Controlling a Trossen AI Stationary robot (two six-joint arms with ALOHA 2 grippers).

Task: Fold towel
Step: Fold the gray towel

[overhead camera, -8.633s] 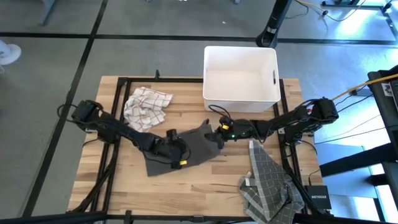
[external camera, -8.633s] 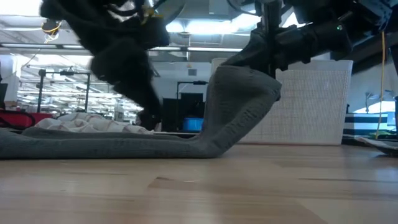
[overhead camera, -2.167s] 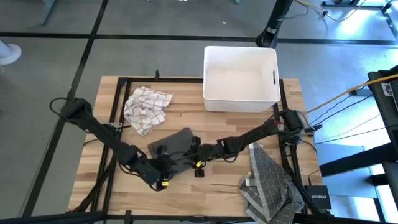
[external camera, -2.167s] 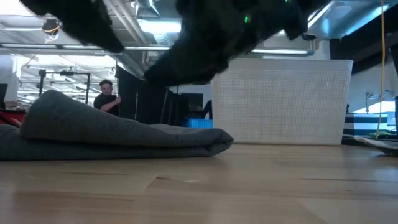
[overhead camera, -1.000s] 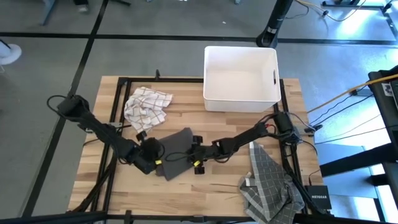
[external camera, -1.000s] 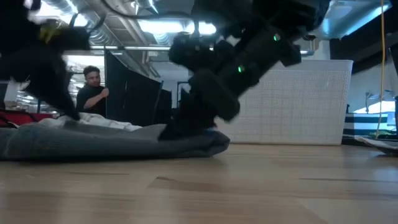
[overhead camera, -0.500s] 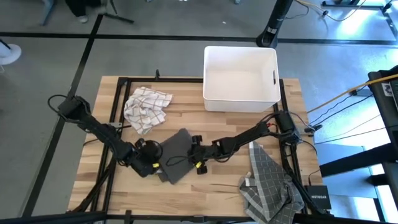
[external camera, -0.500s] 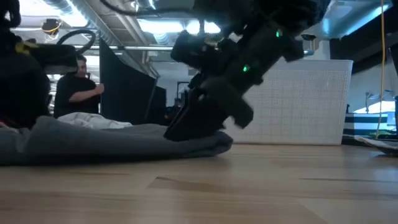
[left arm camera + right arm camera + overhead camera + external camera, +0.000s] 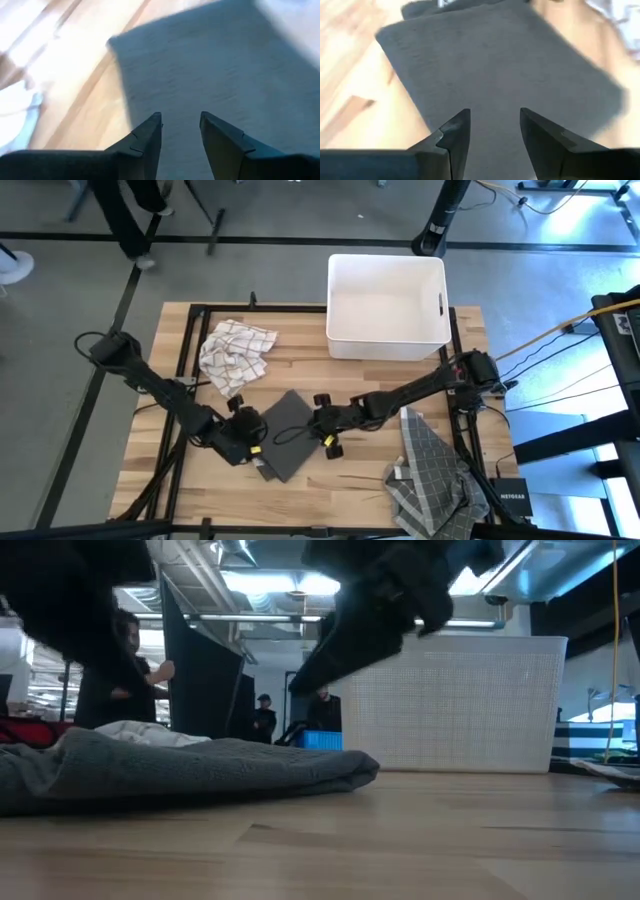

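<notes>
So, starting at my left: my left gripper [image 9: 250,452] hovers over the near-left edge of the grey towel [image 9: 283,434], its fingers [image 9: 145,137] parted with nothing between them, only towel and bare table [image 9: 330,490] showing past the tips. The towel lies mid-table as a compact, several-layered rectangle turned on the diagonal; from table level it looks thick and flat, with a rounded fold edge [image 9: 360,772] facing right. My right gripper [image 9: 328,430] hangs just off the towel's right side, lifted clear of the cloth, also spread and empty. I'd judge the folding of this towel essentially done: the edges look roughly squared and neither of my grippers is holding cloth. What may remain is a tidy-up or moving it off, perhaps to the white bin [image 9: 387,308] at the far side. A crumpled checked cloth [image 9: 235,352] far-left and a grey checked cloth [image 9: 432,470] near-right lie unfolded, if they count.
</notes>
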